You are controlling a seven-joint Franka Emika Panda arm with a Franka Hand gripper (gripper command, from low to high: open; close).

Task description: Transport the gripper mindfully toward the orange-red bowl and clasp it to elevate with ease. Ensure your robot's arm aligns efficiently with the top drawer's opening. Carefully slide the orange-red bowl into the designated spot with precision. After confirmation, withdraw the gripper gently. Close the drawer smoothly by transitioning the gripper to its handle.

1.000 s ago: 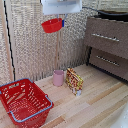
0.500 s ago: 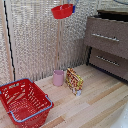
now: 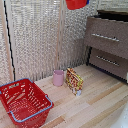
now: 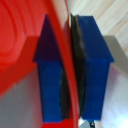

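the orange-red bowl hangs high at the exterior view's top edge, its rim pinched between the gripper's blue fingers; the top drawer lies upper right; the pink cup and red basket sit on the wooden floor.

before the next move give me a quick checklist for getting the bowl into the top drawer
1. Tool's grip on the orange-red bowl: ok, the wrist view shows the rim pinched between the blue fingers.
2. Bowl lifted above the furniture: ok, the exterior view shows it at the top edge, higher than the top drawer.
3. Bowl over the drawer opening: not ok, it hangs toward the exterior view's left of the drawer unit.
4. Drawer open far enough: cannot tell, only a dark gap shows above the front.
5. Bowl level: cannot tell, mostly cropped.
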